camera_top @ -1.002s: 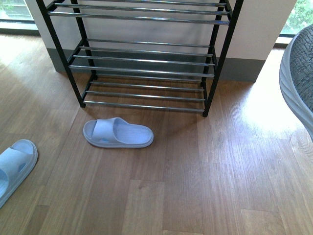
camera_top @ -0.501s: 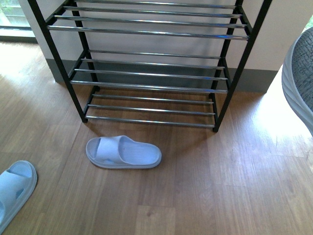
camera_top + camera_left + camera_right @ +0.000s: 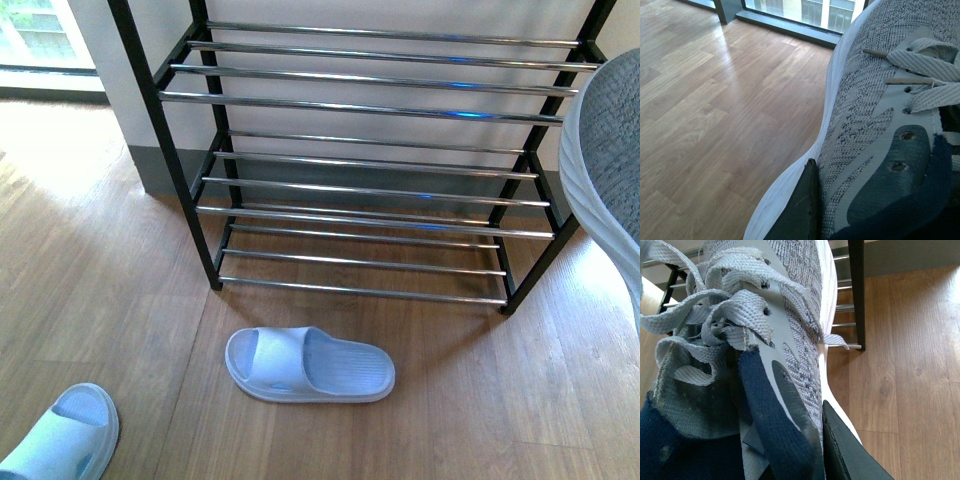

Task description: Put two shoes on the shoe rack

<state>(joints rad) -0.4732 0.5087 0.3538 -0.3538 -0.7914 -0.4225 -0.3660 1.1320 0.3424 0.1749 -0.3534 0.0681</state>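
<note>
Looking along each wrist, you see one dark finger [image 3: 807, 200], its partner hidden: left gripper [image 3: 811, 217] clamps the left-hand sneaker [image 3: 865, 115] over floor [image 3: 715, 100]; right gripper [image 3: 842, 452] clamps the right-hand sneaker [image 3: 800, 275], cropped, just before the shoe rack [image 3: 168, 150].

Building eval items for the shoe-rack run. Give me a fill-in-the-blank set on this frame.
1. The pale slipper in front of the shoe rack lies on the ____.
2. The rack's visible shelves hold ____ shoes.
3. The right arm's sneaker has a ____ tongue.
4. The left arm's sneaker has a ____ sole.
Missing words: floor; no; navy; white.
</note>
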